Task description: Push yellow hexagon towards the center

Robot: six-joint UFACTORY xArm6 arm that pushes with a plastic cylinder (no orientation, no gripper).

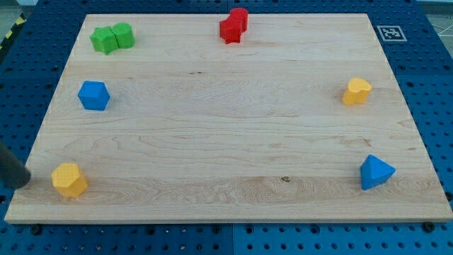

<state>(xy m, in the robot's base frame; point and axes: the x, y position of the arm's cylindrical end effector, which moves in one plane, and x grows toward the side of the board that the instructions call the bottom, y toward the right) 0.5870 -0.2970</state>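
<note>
The yellow hexagon (69, 179) lies near the board's bottom left corner. My tip (25, 182) is the end of a dark rod that comes in from the view's left edge; it sits just left of the yellow hexagon, with a small gap between them. A second yellow block (357, 91), of rounded heart-like shape, lies at the right side of the board.
A wooden board (226, 142) lies on a blue pegboard table. Two green blocks (112, 37) sit together at the top left, two red blocks (233, 25) at the top middle, a blue cube (93, 95) at the left, a blue triangle (375, 172) at the bottom right.
</note>
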